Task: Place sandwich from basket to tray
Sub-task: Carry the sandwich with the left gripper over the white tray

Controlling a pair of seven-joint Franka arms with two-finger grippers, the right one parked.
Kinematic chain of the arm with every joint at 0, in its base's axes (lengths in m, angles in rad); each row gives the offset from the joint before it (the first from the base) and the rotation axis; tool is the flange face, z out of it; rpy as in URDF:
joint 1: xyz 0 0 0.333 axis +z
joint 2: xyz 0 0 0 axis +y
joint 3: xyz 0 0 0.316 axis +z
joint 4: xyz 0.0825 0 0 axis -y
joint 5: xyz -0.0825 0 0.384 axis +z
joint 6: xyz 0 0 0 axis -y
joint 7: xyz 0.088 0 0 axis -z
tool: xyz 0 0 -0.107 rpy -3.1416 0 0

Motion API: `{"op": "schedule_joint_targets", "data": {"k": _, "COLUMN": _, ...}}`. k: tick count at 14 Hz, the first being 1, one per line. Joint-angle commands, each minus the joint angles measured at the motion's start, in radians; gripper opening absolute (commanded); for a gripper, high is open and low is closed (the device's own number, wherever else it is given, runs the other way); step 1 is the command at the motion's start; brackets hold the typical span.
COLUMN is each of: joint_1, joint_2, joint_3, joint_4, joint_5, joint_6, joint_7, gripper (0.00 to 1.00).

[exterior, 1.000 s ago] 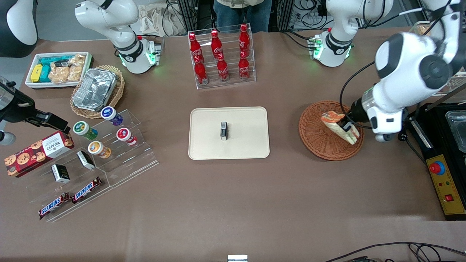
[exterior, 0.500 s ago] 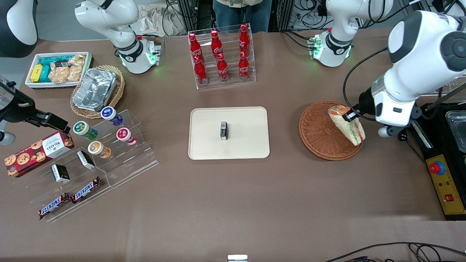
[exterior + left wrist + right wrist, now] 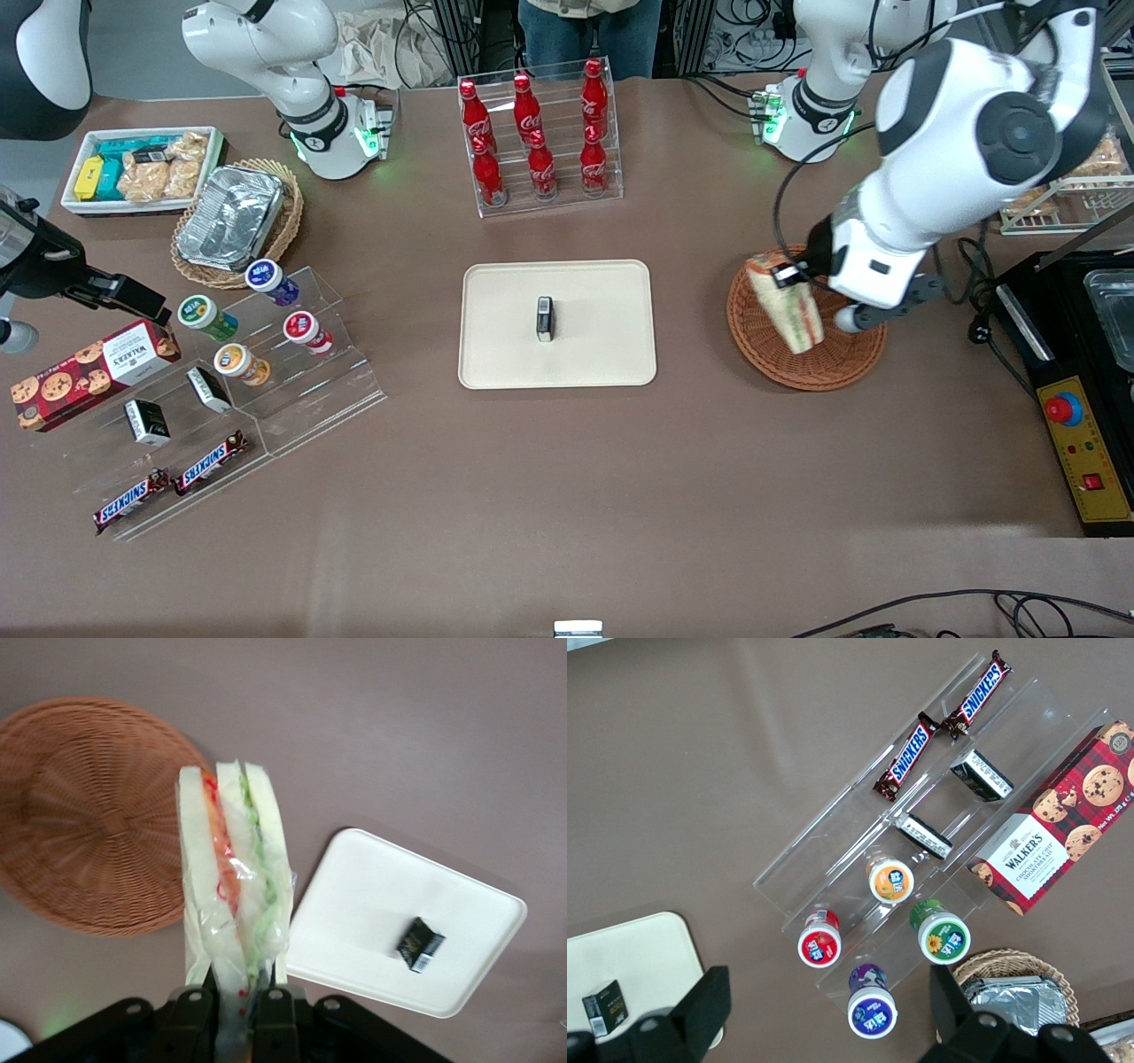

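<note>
My left gripper [image 3: 783, 276] [image 3: 237, 997] is shut on the sandwich [image 3: 788, 307] [image 3: 232, 890], a wrapped wedge of white bread with orange-red and green filling. It hangs in the air above the reddish-brown wicker basket [image 3: 764, 350] [image 3: 89, 815], over the basket's edge nearest the tray. The cream-beige tray [image 3: 602, 354] [image 3: 372, 912] lies at the table's middle, toward the parked arm's end from the basket. A small black box [image 3: 544, 318] [image 3: 420, 944] rests on it.
A clear rack of red cola bottles [image 3: 539, 133] stands farther from the front camera than the tray. A black machine [image 3: 1085, 390] sits at the working arm's end. Toward the parked arm's end are a tiered clear stand [image 3: 266, 372], a foil pan in a tan basket [image 3: 232, 217] and a cookie box [image 3: 89, 368].
The gripper lifted the sandwich out of the basket, first drifting toward the working arm's end, then swinging back over the basket's tray-side edge. The arm's upper links turned with it.
</note>
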State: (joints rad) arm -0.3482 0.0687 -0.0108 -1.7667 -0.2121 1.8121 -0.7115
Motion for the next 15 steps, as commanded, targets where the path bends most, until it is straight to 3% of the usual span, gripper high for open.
{"op": "schedule_joint_targets", "data": {"k": 1, "joint_1": -0.075, "joint_2": 0.041, "joint_3": 0.002, "joint_4": -0.013, "joint_5": -0.021, "joint_6": 0.096, "joint_7": -0.002, "gripper": 0.0}}
{"op": "schedule_joint_targets", "data": {"k": 10, "joint_1": -0.261, "joint_2": 0.253, "joint_3": -0.006, "joint_4": -0.016, "joint_5": -0.02, "joint_6": 0.34, "joint_7": 0.013, "gripper": 0.0}}
{"op": "schedule_joint_targets", "data": {"k": 15, "joint_1": -0.282, "joint_2": 0.376, "joint_3": -0.066, "joint_4": -0.023, "joint_5": -0.023, "joint_6": 0.505, "joint_7": 0.012, "gripper": 0.0}}
